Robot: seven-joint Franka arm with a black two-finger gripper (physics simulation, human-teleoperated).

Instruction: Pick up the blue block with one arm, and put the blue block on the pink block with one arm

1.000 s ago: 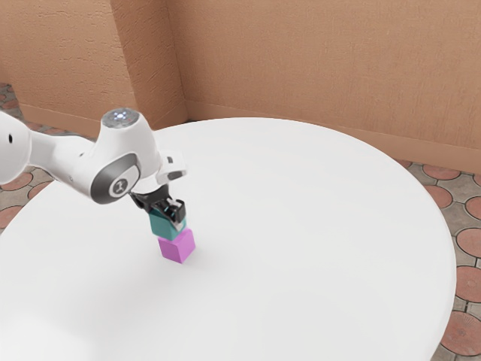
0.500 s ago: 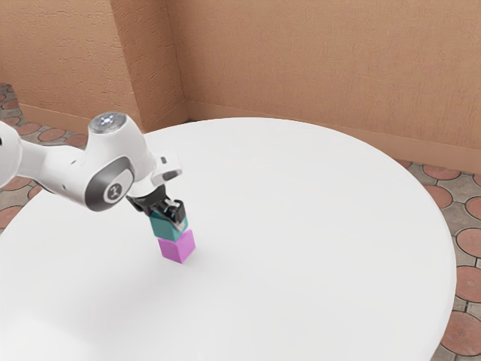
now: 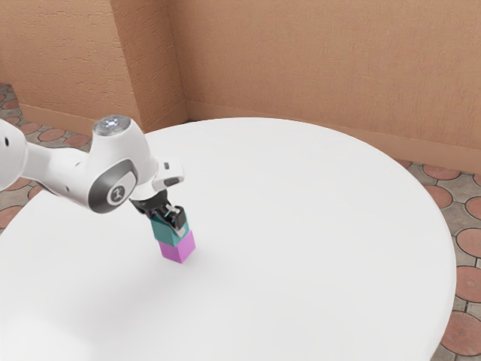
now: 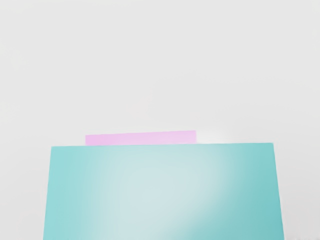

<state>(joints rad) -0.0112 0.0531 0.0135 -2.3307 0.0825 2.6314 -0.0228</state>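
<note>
The blue block (image 3: 166, 230), teal in colour, sits right on top of the pink block (image 3: 178, 247) on the white round table (image 3: 316, 226). My gripper (image 3: 167, 219) is shut on the blue block from two sides, with the arm coming in from the exterior view's left. In the wrist view the blue block (image 4: 162, 192) lies just under my hand. A thin strip of the pink block (image 4: 141, 138) shows past its edge.
The white table spreads wide toward the exterior view's right and front. Tan walls (image 3: 323, 60) and a tiled floor (image 3: 451, 188) lie behind and around it.
My hand has sunk slightly with the blue block, which now rests flush on the pink block. The arm's elbow has shifted a little. The pink block has stayed in place.
</note>
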